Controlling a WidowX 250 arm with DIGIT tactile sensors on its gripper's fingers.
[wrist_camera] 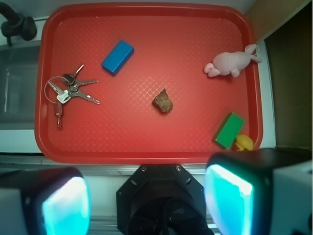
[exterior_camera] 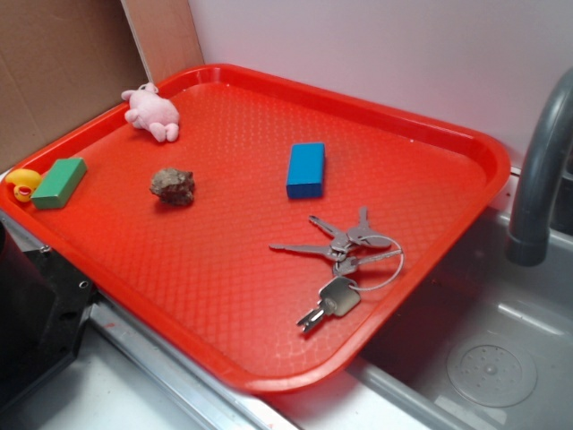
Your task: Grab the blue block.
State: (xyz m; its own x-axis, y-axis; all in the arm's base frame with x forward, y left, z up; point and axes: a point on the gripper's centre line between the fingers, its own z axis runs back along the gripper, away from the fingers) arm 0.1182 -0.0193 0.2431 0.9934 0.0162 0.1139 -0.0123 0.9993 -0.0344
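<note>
The blue block (exterior_camera: 305, 169) lies flat on the red tray (exterior_camera: 269, 358), right of centre and toward the back; in the wrist view the blue block (wrist_camera: 117, 57) sits in the tray's upper left part. My gripper (wrist_camera: 146, 205) is high above the robot base, well off the tray's near edge and far from the block. Its two cyan pads (wrist_camera: 66, 208) stand wide apart with nothing between them. The gripper does not show in the exterior view.
On the tray: a bunch of keys (exterior_camera: 345, 260) in front of the block, a brown rock (exterior_camera: 173, 185), a pink plush toy (exterior_camera: 152, 111), a green block (exterior_camera: 60, 182) and a yellow duck (exterior_camera: 24, 184). A grey faucet (exterior_camera: 542, 161) and sink are at right.
</note>
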